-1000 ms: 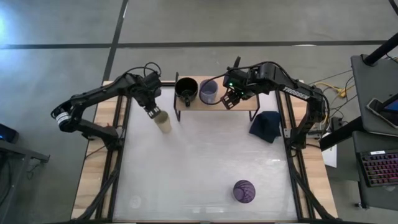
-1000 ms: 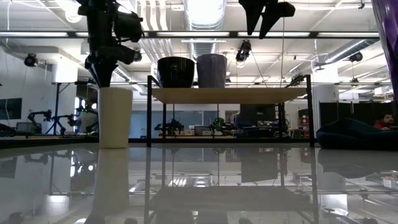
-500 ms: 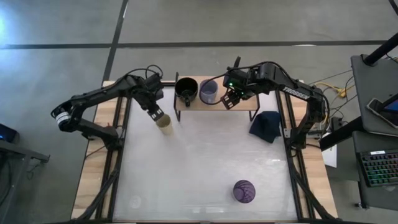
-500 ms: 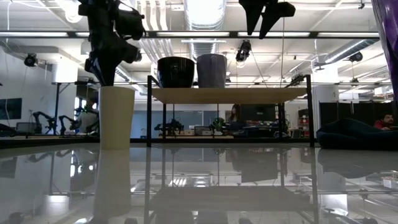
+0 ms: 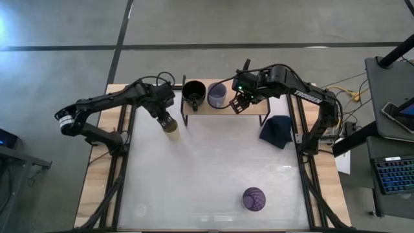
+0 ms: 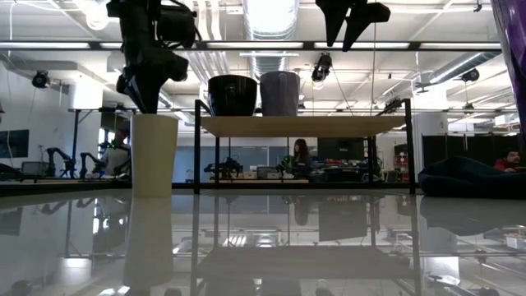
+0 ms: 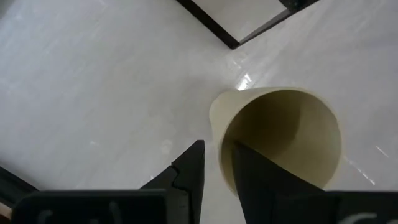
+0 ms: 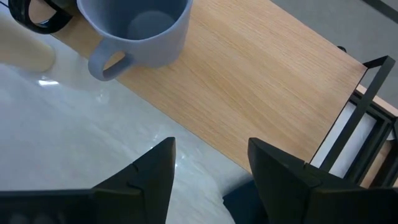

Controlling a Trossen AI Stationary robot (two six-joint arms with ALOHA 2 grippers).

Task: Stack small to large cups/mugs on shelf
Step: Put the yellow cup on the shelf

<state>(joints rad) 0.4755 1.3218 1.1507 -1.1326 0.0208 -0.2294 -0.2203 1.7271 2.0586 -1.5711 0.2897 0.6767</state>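
A cream handleless cup (image 5: 172,129) stands upright on its base on the white table (image 6: 154,154), left of the shelf (image 5: 249,107). My left gripper (image 5: 167,120) is at the cup's rim, one finger inside and one outside. A black mug (image 5: 193,92) and a lavender-grey mug (image 5: 217,95) stand side by side on the shelf's left half. My right gripper (image 8: 211,162) is open and empty above the shelf's front edge, right of the lavender mug (image 8: 140,28). A purple tumbler (image 5: 254,199) stands near the table's near edge. My left gripper has the cream cup's wall at the rim (image 7: 216,134), one finger (image 7: 261,174) inside the cup and one (image 7: 191,168) outside, with only a narrow gap between them. The fingers come from above, pointing down. The cup stands upright on the table.
A dark navy cloth lump (image 5: 277,129) lies right of the shelf. The shelf's right half (image 8: 261,81) is bare wood. Wide bare tabletop (image 5: 213,168) lies between the shelf and the tumbler. People and equipment show in the room beyond the table.
My left gripper has moved toward the table's right edge and a little nearer, from beside the cream cup to over its rim. The cup has stayed standing where it was. My right gripper has kept still.
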